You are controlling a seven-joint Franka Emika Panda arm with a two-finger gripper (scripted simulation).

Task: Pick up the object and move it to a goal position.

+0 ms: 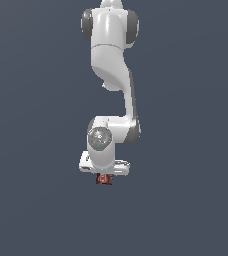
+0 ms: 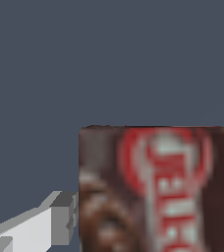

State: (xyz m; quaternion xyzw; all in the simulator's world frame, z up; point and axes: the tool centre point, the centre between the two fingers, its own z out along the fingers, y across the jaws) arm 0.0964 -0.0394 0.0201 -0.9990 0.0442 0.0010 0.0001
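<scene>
Jell-O box was seen between the open gripper (image 1: 104,176) fingers (image 2: 50,224), low center of frame under the arm. Pickup was judged not yet done; grasp and move to goal remained, no goal marker shown.

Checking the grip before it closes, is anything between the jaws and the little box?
Nothing shows there. In the wrist view one finger sits beside the box, with a small gap and no object between.
</scene>
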